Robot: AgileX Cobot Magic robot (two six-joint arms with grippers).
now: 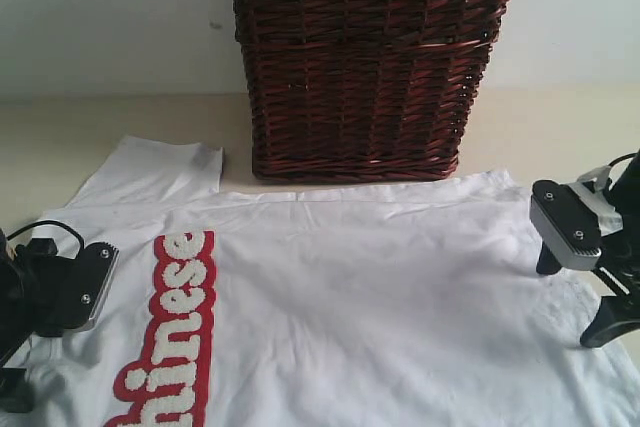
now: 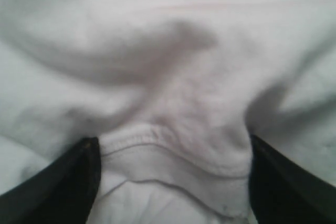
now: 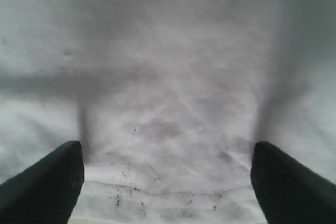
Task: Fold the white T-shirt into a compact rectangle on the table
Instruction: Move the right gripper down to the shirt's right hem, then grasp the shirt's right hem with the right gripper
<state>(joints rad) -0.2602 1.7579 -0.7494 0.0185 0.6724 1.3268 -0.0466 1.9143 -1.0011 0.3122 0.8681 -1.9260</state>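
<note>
Shirt position: the white T-shirt (image 1: 380,287) lies spread flat on the table (image 1: 60,137), nearly filling the near half of the exterior view. Its red lettering (image 1: 175,327) faces up, and one sleeve (image 1: 160,172) points towards 11 o'clock.

Step in hand (judgement): no fold is made yet. This looks like the set-up for the first fold, with both arms placed at opposite edges to take hold.

- Left gripper (image 2: 173,148): at the shirt's 9 o'clock edge. Jaws apart, straddling a stitched hem (image 2: 136,137) where the cloth is bunched into a ridge. Nothing is pinched.
- Right gripper (image 3: 167,148): at the 3 o'clock edge. Jaws spread wide over flat cloth, nothing held.

Next move calls for: each gripper closing on its edge, catching the layers at the hem and not just a surface wrinkle. Both then lift evenly and carry the cloth across.

Surroundings: a dark wicker basket (image 1: 365,57) stands at 12 o'clock, its base right against the shirt's far edge. I cannot tell whether it sits on the cloth.

Risk: a fold swept towards 12 o'clock would meet the basket, and a pinned edge would drag.
</note>
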